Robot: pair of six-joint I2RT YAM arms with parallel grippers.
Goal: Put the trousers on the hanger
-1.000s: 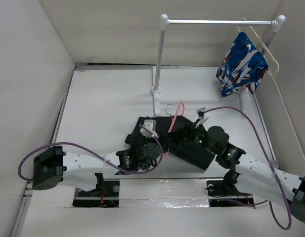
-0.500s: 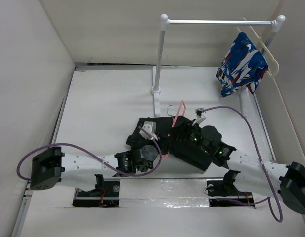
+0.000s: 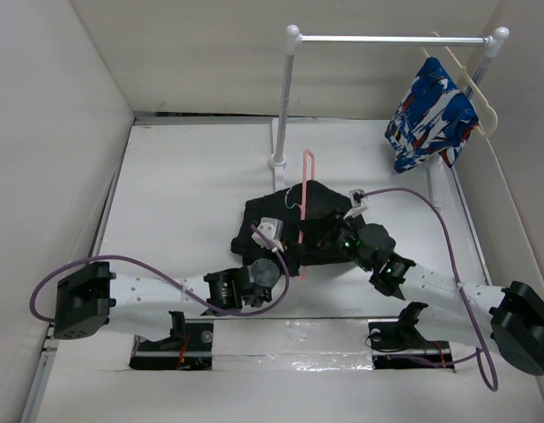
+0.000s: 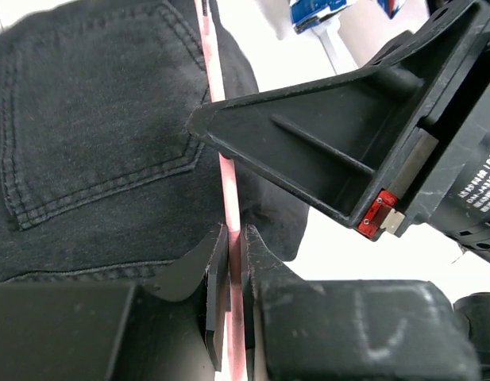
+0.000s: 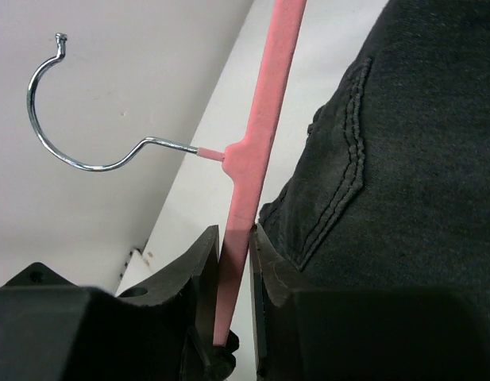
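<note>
The black trousers (image 3: 273, 216) lie bunched at mid table, their denim pocket filling the left wrist view (image 4: 94, 119). The pink hanger (image 3: 308, 172) stands on edge across them, its metal hook (image 5: 165, 143) pointing left. My left gripper (image 3: 285, 262) is shut on the hanger's near end (image 4: 226, 171), the bar pinched between both pads (image 4: 235, 238). My right gripper (image 3: 317, 231) comes in from the right and is shut on the hanger (image 5: 264, 111) just below the hook's joint (image 5: 235, 238), with the trousers (image 5: 411, 159) beside its right finger.
A white clothes rail (image 3: 386, 39) stands at the back on a post (image 3: 285, 106). A blue-white-red garment (image 3: 430, 115) hangs from a cream hanger (image 3: 483, 101) at its right end. White walls (image 3: 60, 132) close in the table on the left and right.
The right gripper has moved in to the left and closed on the hanger. The hanger has swung up to point away, and the trousers have been drawn towards the back.
</note>
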